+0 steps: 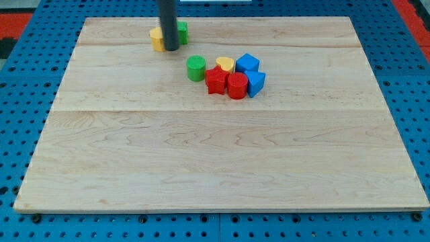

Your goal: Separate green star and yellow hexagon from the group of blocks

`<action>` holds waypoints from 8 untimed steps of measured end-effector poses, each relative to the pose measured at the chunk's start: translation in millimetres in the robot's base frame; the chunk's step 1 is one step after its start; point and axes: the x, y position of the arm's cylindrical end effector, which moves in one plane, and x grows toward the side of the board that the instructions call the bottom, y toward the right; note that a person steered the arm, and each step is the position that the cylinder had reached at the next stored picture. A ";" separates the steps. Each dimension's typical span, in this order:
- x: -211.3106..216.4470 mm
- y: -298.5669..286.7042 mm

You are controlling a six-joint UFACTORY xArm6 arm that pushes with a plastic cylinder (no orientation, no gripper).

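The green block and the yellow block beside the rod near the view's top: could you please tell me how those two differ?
The yellow block sits on the view's left of my tip; the green block sits on its right. The yellow one shows more of itself, while the rod hides part of the green one. The yellow one lies slightly lower in view. Both rest on the wooden board, close against the rod, apart from the cluster around the red block.

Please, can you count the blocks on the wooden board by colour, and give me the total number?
Yellow: 2, one at the view's top beside my tip, one in the group.
Green: 2, one behind the rod, one cylinder left of the group.
Red: 2.
Blue: 2.
Total: 8 blocks.
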 end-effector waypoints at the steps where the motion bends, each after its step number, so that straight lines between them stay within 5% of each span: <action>1: -27.1 -15.8; 2: 2.1 -5.6; 5: -9.9 71.0; 8: -30.0 80.0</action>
